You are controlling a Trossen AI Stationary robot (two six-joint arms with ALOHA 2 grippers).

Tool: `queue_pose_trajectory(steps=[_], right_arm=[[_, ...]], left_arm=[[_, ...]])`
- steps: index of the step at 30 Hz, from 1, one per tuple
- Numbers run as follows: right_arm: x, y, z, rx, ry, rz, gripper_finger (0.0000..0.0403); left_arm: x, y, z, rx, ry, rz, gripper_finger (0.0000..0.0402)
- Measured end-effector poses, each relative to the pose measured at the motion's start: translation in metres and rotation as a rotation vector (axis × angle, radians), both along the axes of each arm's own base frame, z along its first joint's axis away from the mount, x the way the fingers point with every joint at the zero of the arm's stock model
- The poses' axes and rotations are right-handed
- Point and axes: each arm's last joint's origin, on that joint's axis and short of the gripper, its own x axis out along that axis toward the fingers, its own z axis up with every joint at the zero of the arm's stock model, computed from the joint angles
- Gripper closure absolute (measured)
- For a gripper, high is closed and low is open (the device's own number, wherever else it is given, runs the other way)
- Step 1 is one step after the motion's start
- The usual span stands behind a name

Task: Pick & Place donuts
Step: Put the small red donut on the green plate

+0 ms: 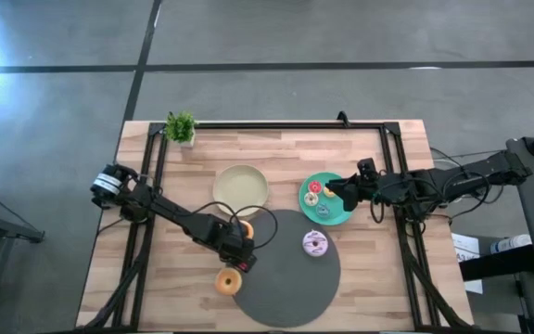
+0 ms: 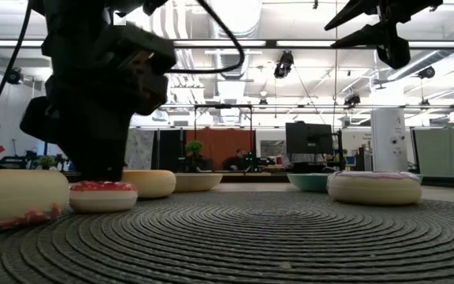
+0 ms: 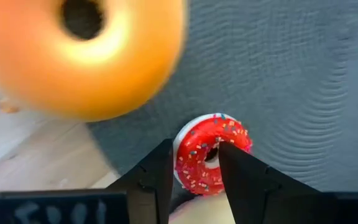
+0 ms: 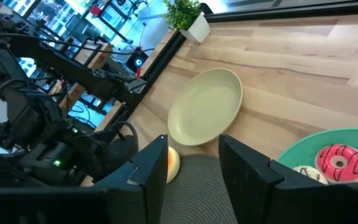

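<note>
A small donut with red icing and sprinkles (image 3: 199,163) lies flat on the grey mat (image 1: 290,278) near its left edge; it also shows in the low view (image 2: 102,196). My left gripper (image 3: 195,149) comes down on it from above. A big orange donut (image 3: 73,56) lies close by, partly off the mat (image 1: 228,281), and another orange donut (image 1: 245,228) lies just beyond the gripper. A lilac-iced donut (image 1: 316,243) rests on the mat. My right gripper (image 4: 193,146) hovers open over the teal plate (image 1: 336,216), which holds a pink donut (image 4: 337,160) and others. My left gripper has one side of the red donut's ring (image 3: 191,171) between its two fingers. One finger (image 3: 241,177) stands at the hole, the other (image 3: 157,180) against the outer rim. The fingers slant down from above. The donut lies flat on the mat.
An empty cream plate (image 1: 242,186) lies at the table's middle, beyond the mat. A small potted plant (image 1: 182,127) stands at the far left corner. A black frame (image 1: 276,125) runs along the table's far and side edges.
</note>
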Motion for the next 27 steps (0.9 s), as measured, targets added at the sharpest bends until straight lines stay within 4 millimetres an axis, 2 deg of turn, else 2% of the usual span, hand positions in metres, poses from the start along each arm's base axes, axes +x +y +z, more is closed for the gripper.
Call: queue_pose_trajectory(steps=[16, 20, 27], right_arm=[[-0.0007, -0.0001, -0.0016, 0.003, 0.017, 0.001, 0.0268], [-0.0007, -0.0001, -0.0017, 0.003, 0.018, 0.000, 0.0268], [-0.0008, -0.0001, -0.0018, 0.003, 0.019, 0.000, 0.0268]], left_arm=[[-0.0050, -0.0046, -0.0063, -0.007, 0.013, -0.018, 0.0304], [-0.0043, -0.0051, -0.0060, -0.005, 0.001, -0.032, 0.0328], [-0.0003, -0.0056, -0.0040, 0.005, -0.051, -0.077, 0.0395]])
